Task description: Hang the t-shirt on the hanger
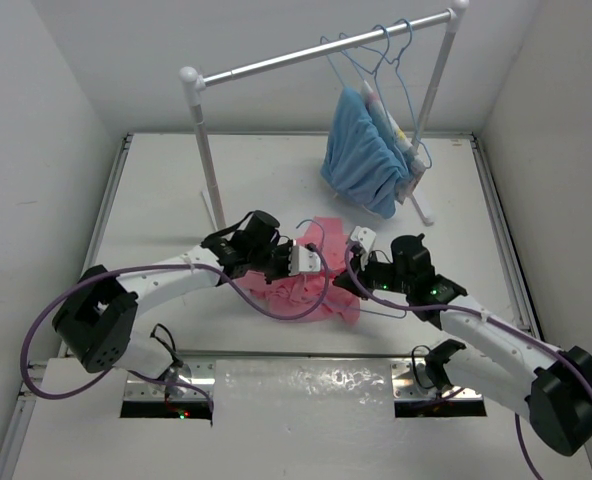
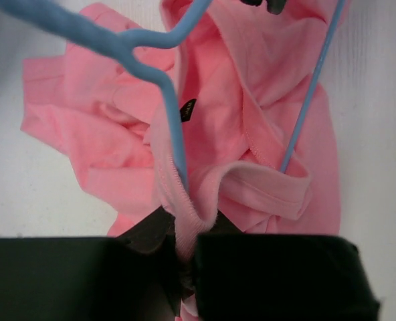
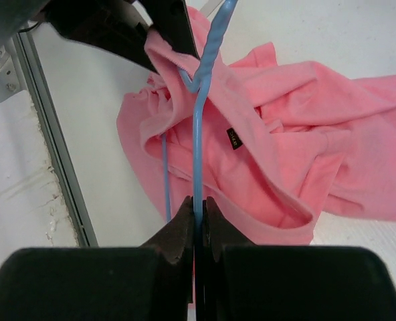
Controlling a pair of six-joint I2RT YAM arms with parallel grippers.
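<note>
My left hand (image 2: 186,253) is clamped shut on a fold of the t-shirt (image 2: 251,100) at the collar edge, low in the centre of my left wrist view. My right hand (image 3: 199,221) pinches the thin wire of the hanger (image 3: 197,134) at the bottom centre of the right wrist view. The hanger's blue wires run in under the pink collar. From above, the shirt lies crumpled on the counter (image 1: 166,190) mid-frame, between my two hands.
</note>
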